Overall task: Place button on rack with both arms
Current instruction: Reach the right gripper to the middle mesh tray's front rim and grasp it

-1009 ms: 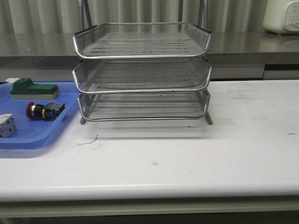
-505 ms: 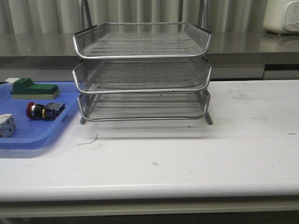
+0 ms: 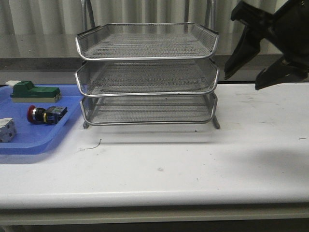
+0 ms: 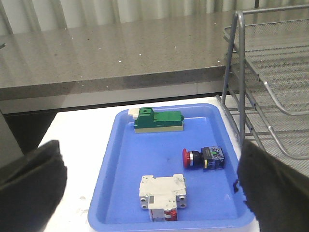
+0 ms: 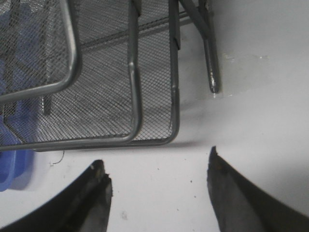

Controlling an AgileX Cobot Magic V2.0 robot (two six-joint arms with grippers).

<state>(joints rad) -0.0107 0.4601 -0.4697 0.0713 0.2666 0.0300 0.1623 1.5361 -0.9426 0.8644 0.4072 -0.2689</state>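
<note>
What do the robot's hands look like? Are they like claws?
A bit like claws, yes. The right gripper is black all over and chunky, with two thick jaws that taper to narrower ends. Seen close in the right wrist view, those jaws look dark, matte and a little scuffed. The left gripper shows only as two blurry, rounded black shapes. No cables or markings can be seen.

We see a white table (image 3: 203,164) with a few scuffs. The silver wire rack (image 3: 147,77) stands on it toward the back, its feet planted on the surface. Just beside the rack, at the table's left edge, we see a blue tray (image 3: 34,140) lying flat. A thin dark wire scrap (image 3: 91,145) lies in front, between them.
</note>
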